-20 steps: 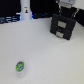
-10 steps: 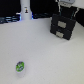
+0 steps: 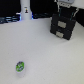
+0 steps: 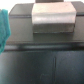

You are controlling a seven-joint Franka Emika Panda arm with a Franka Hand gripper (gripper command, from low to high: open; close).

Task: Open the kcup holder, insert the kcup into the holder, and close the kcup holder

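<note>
Exterior view: kcup (image 3: pixel 20 66) lies well apart from kcup holder (image 3: pixel 63 26).

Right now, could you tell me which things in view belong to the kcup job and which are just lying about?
Belongs to the job:
kcup holder
kcup
gripper, above the holder

Just lying about:
tall white bottle-like object

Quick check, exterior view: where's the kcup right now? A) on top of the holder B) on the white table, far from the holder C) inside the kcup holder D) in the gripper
B: the kcup lies alone on the white table, well apart from the kcup holder, which stands at the far side with the arm above it.
</note>
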